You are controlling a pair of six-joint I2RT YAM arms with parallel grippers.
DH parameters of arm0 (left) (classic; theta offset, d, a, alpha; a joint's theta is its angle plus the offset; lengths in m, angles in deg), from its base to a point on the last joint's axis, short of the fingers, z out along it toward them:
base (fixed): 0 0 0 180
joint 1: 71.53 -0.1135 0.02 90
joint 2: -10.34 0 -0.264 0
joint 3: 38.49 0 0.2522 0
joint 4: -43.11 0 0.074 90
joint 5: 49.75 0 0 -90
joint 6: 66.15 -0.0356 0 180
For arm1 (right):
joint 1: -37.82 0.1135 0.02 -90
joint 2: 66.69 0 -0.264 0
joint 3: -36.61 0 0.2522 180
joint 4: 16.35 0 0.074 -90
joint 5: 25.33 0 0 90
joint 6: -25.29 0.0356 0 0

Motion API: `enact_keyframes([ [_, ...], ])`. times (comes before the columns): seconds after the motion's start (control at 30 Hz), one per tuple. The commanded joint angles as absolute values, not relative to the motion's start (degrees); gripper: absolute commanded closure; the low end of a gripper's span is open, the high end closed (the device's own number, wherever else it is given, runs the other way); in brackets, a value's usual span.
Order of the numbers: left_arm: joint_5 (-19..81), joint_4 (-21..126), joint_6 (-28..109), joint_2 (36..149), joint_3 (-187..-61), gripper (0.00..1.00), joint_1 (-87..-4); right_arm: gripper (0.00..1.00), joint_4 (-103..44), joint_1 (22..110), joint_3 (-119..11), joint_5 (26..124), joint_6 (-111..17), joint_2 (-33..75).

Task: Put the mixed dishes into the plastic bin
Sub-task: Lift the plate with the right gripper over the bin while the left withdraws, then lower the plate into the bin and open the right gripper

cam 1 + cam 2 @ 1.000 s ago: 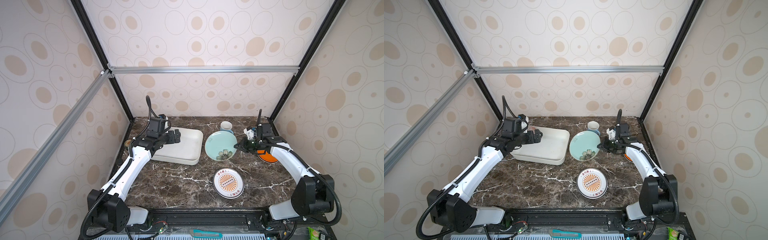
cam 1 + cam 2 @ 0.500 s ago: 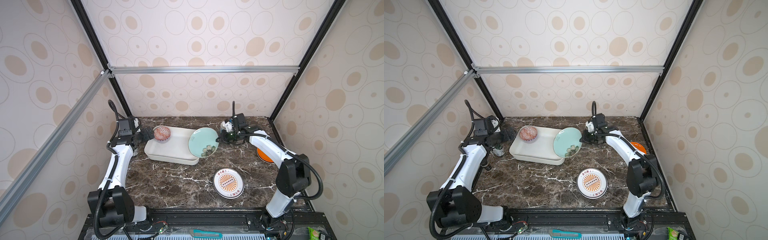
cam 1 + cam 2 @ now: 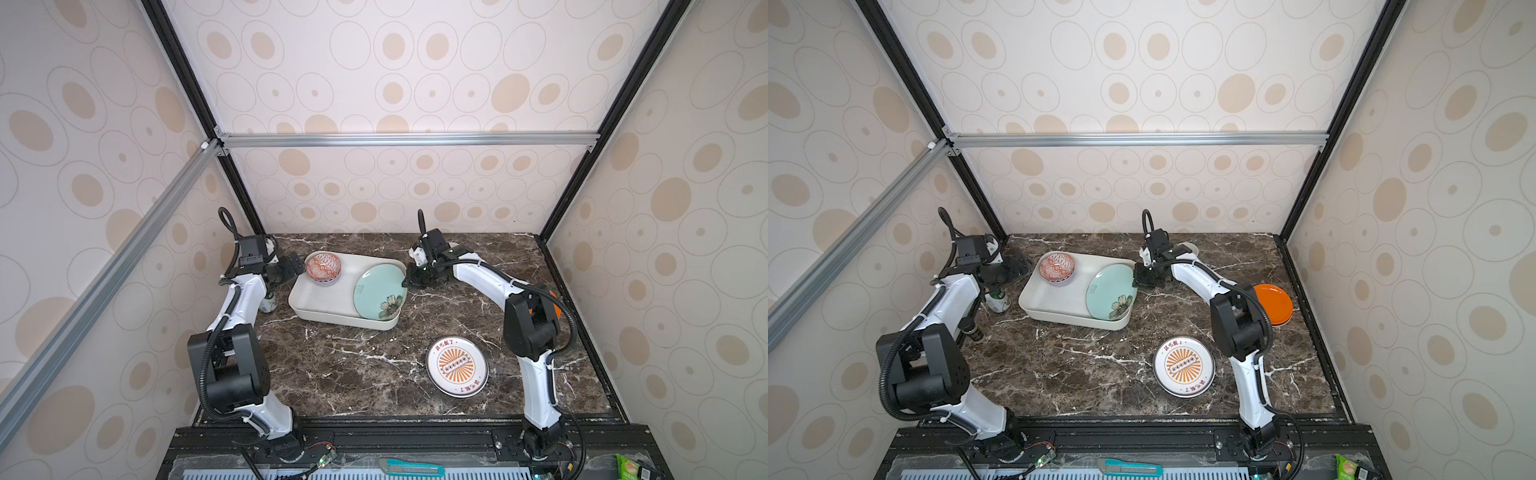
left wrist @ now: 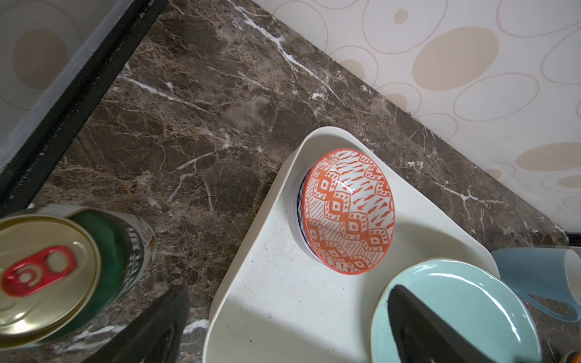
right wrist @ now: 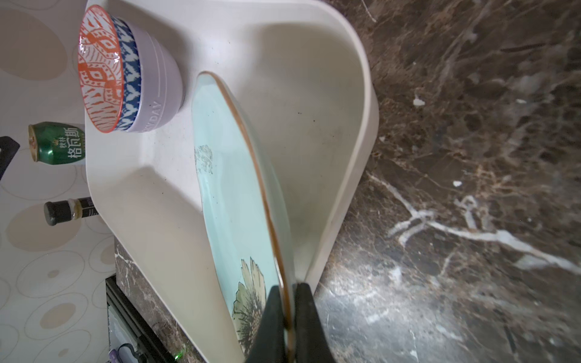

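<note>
Left claw (image 3: 294, 266) first: it's spread wide and carrying nothing. It now sits just left of the plastic bin (image 3: 340, 323), where a second ago that arm hung over it. It leaves the red-white patterned bowl (image 3: 323, 269) nested in the lavender bowl (image 5: 158, 94), in the bin's far left corner. Move right and you find the teal floral plate (image 3: 379, 293) off the table now, tilted over the bin's right half with its low edge down inside. Your right claw (image 5: 287, 286) is pinched hard on the plate's raised rim. So two bowls are home, and I'd say the plate only needs lowering and letting go. Further right, the orange-sunburst plate (image 3: 456, 365) and the orange plate (image 3: 1273, 303) wait on the table.
</note>
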State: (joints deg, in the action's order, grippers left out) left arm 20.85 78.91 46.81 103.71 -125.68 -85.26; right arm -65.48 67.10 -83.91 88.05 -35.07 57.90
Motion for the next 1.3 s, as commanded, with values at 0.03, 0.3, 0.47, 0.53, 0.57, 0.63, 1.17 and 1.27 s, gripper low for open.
enact_keyframes([
  [0.03, 19.4, 77.2, 47.4, 104.5, -128.3, 0.01, -85.7, 1.00, -64.8, 68.1, -92.4, 91.0, -34.6, 61.7],
  [0.3, 18.4, 77.1, 47.2, 106.3, -128.2, 0.01, -85.8, 1.00, -67.1, 68.5, -99.5, 91.5, -34.8, 68.6],
  [0.47, 18.4, 77.1, 47.0, 106.4, -128.1, 0.01, -85.8, 0.87, -68.4, 68.2, -100.1, 90.4, -35.4, 69.4],
  [0.53, 18.2, 77.1, 47.0, 106.7, -128.1, 0.01, -85.8, 0.81, -68.5, 67.9, -99.7, 90.4, -35.5, 69.3],
  [0.57, 18.0, 77.1, 47.0, 106.8, -128.1, 0.01, -85.8, 0.78, -68.5, 67.8, -99.5, 90.4, -35.4, 69.3],
  [0.63, 17.6, 76.9, 47.1, 107.1, -128.0, 0.01, -85.8, 0.68, -68.5, 67.5, -98.6, 90.6, -35.3, 68.9],
  [1.17, 15.1, 75.7, 46.2, 102.8, -125.7, 0.01, -84.4, 0.57, -68.0, 65.9, -85.2, 87.7, -38.4, 53.4],
  [1.27, 16.5, 77.1, 45.8, 103.3, -126.5, 0.01, -83.8, 0.55, -68.8, 65.9, -80.9, 85.2, -40.3, 47.7],
])
